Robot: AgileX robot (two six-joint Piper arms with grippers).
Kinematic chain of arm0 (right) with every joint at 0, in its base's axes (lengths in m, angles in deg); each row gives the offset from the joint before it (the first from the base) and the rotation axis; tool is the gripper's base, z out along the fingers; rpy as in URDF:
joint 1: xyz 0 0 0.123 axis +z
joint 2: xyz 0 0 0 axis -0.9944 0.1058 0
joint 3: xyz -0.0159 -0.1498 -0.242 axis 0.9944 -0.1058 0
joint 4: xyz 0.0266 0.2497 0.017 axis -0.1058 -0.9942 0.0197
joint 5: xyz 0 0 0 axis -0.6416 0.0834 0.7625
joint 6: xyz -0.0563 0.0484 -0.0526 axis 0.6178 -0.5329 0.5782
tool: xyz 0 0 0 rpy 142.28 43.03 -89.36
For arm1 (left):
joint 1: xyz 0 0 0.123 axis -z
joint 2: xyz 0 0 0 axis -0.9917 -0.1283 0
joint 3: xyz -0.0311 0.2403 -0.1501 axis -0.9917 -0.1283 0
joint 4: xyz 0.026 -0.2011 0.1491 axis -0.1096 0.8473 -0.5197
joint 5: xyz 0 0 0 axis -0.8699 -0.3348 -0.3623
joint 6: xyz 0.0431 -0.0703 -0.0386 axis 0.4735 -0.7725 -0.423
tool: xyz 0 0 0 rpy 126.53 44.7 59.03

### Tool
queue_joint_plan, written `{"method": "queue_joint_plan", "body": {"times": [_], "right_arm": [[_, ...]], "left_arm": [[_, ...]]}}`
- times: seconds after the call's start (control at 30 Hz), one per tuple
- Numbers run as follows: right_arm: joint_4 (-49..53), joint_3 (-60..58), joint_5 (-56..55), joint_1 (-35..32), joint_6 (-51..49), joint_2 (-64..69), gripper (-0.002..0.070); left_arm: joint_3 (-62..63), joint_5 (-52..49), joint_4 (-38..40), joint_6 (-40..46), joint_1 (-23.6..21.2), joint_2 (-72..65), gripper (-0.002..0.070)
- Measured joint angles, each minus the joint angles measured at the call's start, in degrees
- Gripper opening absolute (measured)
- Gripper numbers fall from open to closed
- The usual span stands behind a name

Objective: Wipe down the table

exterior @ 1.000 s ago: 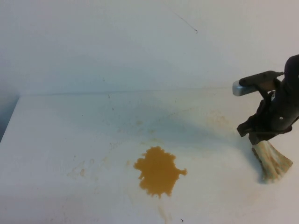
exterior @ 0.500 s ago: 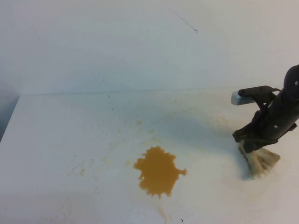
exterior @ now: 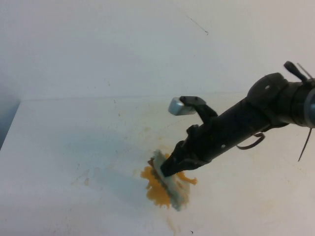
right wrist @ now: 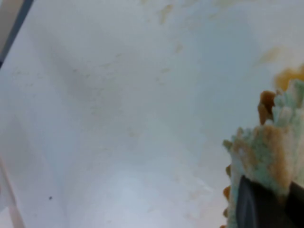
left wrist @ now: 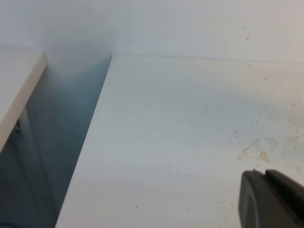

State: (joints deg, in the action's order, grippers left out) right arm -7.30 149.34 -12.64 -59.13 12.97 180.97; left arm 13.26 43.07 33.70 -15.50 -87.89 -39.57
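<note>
White desk [exterior: 69, 142] is stained at its centre by an orange spill [exterior: 150, 186]. A cloth [exterior: 174, 192] is pressed onto it, clamped between the right gripper [exterior: 166, 169] fingers. The left gripper [left wrist: 264, 192] is seen above the desk's left part, and its state cannot be told.

White wall [exterior: 98, 44] stood behind white table [exterior: 59, 142]; plain, matte. Thin dark line [exterior: 197, 24] marked wall high toward right. Table's far edge ran along wall. Off table's left side, shadowed bluish gap [left wrist: 61, 133]; beyond gap, second white surface [left wrist: 16, 71], level with tabletop. Light soft, even; shadows faint.
</note>
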Motion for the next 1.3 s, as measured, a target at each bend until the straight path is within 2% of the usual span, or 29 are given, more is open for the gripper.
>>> {"method": "queue_joint_plan", "body": {"times": [0.23, 0.37, 0.53, 0.73, 1.07, 1.3], "right_arm": [[-2.99, 0.00, 0.55, 9.24, 1.49, 3.00, 0.0029], [-3.58, 0.00, -2.29, 10.09, -0.44, 5.83, 0.0029], [-3.65, 1.80, -6.03, 8.58, -4.68, 9.79, 0.0029], [0.46, 9.92, -3.78, 6.29, -13.30, 15.06, 0.0029], [19.41, 24.92, -0.56, 1.37, -28.04, 18.46, 0.0029], [21.28, 30.16, 4.80, -0.97, -23.75, 19.09, 0.0029]], "left_arm": [[0.00, 0.00, 0.00, 0.00, 0.00, 0.00, -0.0003], [0.00, 0.00, 0.00, 0.00, 0.00, 0.00, -0.0003], [0.00, 0.00, 0.00, 0.00, 0.00, 0.00, -0.0004], [0.00, 0.00, 0.00, 0.00, 0.00, 0.00, -0.0003], [0.00, 0.00, 0.00, 0.00, 0.00, 0.00, -0.0004], [0.00, 0.00, 0.00, 0.00, 0.00, 0.00, -0.0004]]}}
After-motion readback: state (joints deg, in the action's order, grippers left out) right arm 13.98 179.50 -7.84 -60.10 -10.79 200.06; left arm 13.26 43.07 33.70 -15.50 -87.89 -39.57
